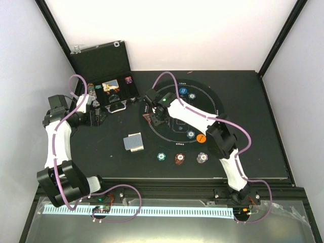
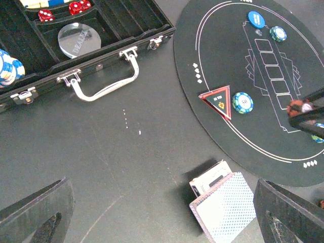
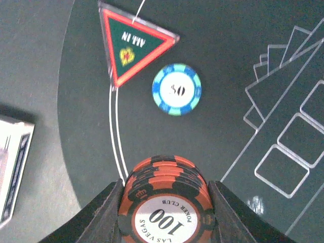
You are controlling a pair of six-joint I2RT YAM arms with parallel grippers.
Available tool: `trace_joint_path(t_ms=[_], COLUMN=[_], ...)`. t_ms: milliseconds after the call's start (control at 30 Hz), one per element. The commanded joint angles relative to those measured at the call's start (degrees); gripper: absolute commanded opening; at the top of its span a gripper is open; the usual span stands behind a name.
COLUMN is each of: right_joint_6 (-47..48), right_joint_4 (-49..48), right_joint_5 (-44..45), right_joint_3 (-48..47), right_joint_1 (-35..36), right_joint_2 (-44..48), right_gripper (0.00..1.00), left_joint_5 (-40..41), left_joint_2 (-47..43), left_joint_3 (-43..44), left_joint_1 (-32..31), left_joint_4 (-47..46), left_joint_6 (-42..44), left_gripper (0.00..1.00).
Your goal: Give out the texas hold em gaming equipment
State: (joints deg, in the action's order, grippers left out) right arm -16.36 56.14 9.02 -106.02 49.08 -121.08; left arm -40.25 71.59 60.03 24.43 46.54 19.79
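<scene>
On the large round black mat with white outlines [image 1: 207, 96], already laid out:
- one red triangle marker lettered ALL IN [image 3: 132, 45], with a teal striped chip [image 3: 176, 89] just beside it
- a blue disc [image 2: 256, 19] at the far side, a second teal chip close by it
- an orange disc [image 1: 201, 137] on the near side, another teal chip next to it

Off the mat, toward the arms, stands a row of three small chip piles [image 1: 179, 158]: teal, brown, grey. A deck of playing cards with blue-grey patterned backs [image 2: 225, 207] rests on the table left of the mat, partly over its box.

Right gripper [image 3: 167, 215]: jaws closed on a stack of orange-and-black chips marked 100 [image 3: 167, 197], held over the mat's white edge line near the triangle marker.

Left gripper [image 2: 162, 223]: jaws wide apart, holding nothing, hanging over bare table between case and deck.

Black hard case with silver latches [image 2: 131, 20], lid up, contains blue-and-white chips [image 2: 7, 68], red dice [image 2: 44, 15] and a clear round dealer button [image 2: 81, 38]. The other compartments are too small to read.

Status, as judged: distribution is well begun but not finished. The held stack is unplaced, the cards are undealt and the case is not emptied.
</scene>
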Motion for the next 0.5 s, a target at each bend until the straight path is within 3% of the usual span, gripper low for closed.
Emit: trace_joint_path(t_ms=[0,467], right_joint_6=[1.63,-0.27], right_joint_4=[2.15,-1.95], right_joint_5=[-2.02,-5.59], right_joint_3=[-7.01,-5.38], right_joint_1=[-0.08,0.04], right_joint_2=[-5.27,-12.01], right_gripper=[0.35,0.35], left_joint_5=[-1.34,-1.6], left_joint_2=[-0.31,0.13], left_joint_3=[2.7,3.17], left_joint_1=[0.54,0.54], left_joint_4=[0.8,0.7], left_joint_6=[0.69,0.51], left_gripper=[0.99,0.99])
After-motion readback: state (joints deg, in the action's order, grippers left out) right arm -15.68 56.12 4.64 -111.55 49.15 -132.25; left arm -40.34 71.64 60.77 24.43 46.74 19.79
